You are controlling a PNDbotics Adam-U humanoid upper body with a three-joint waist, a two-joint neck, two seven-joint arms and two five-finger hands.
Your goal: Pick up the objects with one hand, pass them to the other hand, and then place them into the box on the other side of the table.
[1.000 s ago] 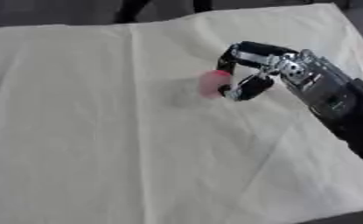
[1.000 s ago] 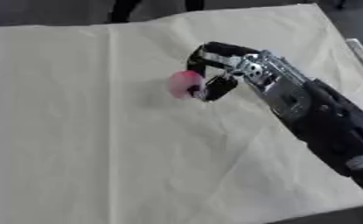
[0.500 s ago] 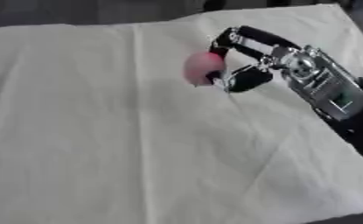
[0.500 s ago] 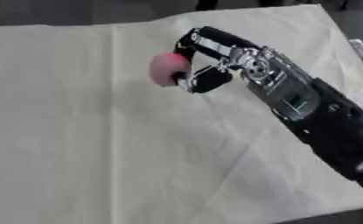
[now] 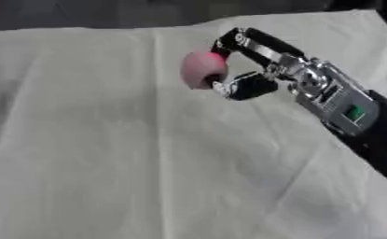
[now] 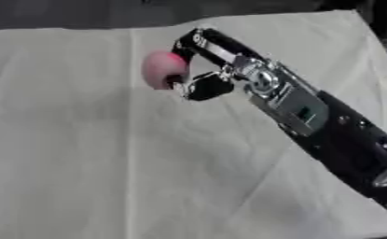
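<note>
Pink rounded object [image 5: 202, 69] held off cream cloth [image 5: 107, 154], far-centre of table — pinched between curled fingers above and thumb below of right hand [image 5: 258, 63]. Right arm enters from lower right. Dark shape at left edge of left eye view — cannot tell what. Left hand not visible, no box visible. Step: pickup done, carrying toward handover. Next move likely needs left hand brought in to meet object before right hand lets go.

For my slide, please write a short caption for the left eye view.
The robot's right hand holds a pink round object above the cream cloth-covered table.
</note>
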